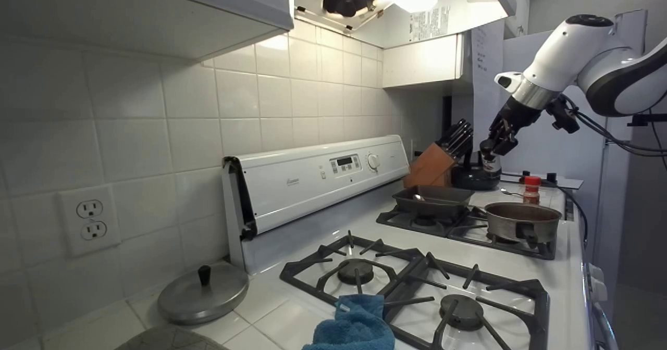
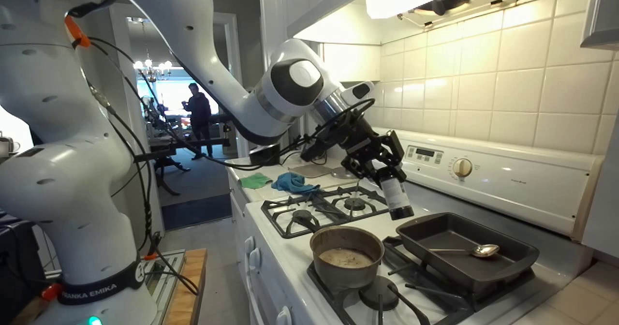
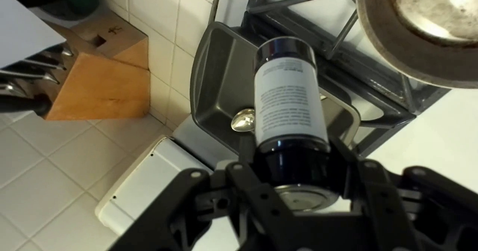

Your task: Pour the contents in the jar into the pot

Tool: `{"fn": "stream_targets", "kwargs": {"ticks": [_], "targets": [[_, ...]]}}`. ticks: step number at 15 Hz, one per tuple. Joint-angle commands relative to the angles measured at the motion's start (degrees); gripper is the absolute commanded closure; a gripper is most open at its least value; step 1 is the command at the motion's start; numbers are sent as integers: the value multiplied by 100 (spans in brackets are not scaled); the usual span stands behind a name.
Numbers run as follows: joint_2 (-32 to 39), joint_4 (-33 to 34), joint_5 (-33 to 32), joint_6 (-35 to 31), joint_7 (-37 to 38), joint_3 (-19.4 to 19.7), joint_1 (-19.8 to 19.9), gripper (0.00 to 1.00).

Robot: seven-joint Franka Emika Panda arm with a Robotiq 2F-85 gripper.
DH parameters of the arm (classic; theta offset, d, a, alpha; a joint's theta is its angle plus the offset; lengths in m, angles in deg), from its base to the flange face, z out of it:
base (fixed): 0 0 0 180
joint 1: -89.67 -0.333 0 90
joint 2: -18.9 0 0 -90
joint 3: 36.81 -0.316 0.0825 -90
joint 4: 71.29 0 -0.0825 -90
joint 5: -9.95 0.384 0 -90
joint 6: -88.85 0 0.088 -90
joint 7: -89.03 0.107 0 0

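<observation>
My gripper (image 3: 293,157) is shut on a dark jar with a white printed label (image 3: 289,98), with one finger on each side of it. In an exterior view the jar (image 2: 396,194) hangs tilted from the gripper (image 2: 387,170), its dark end lowest, above the stove between the pot and the baking pan. I cannot tell whether that end is open. The pot (image 2: 346,272) stands on a burner and holds pale liquid with specks. It also shows in an exterior view (image 1: 513,227) and at the top right of the wrist view (image 3: 381,38), apart from the jar.
A dark baking pan (image 2: 505,272) with a metal spoon (image 2: 485,251) stands beside the pot. A knife block (image 1: 430,166) and a red-capped shaker (image 1: 532,183) stand on the counter behind. A pot lid (image 1: 203,295) and a blue cloth (image 1: 359,324) lie past the grates. A hood hangs overhead.
</observation>
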Motion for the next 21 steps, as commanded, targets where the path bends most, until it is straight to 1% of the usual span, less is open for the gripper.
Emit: {"fn": "stream_targets", "kwargs": {"ticks": [1, 6, 8, 9, 10, 12, 18, 19, 21], "targets": [[108, -145, 485, -661, 305, 306, 106, 75], [268, -357, 979, -1436, 566, 768, 157, 75], [279, -437, 1052, -1567, 628, 930, 188, 75], [229, -430, 974, -1466, 672, 960, 220, 75], [301, -338, 856, -1360, 595, 914, 160, 50], [299, -346, 856, -1360, 609, 972, 201, 50], [299, -349, 856, -1360, 644, 977, 198, 50], [299, -349, 856, -1360, 644, 978, 198, 75], [381, -265, 968, -1312, 720, 1035, 237, 75]]}}
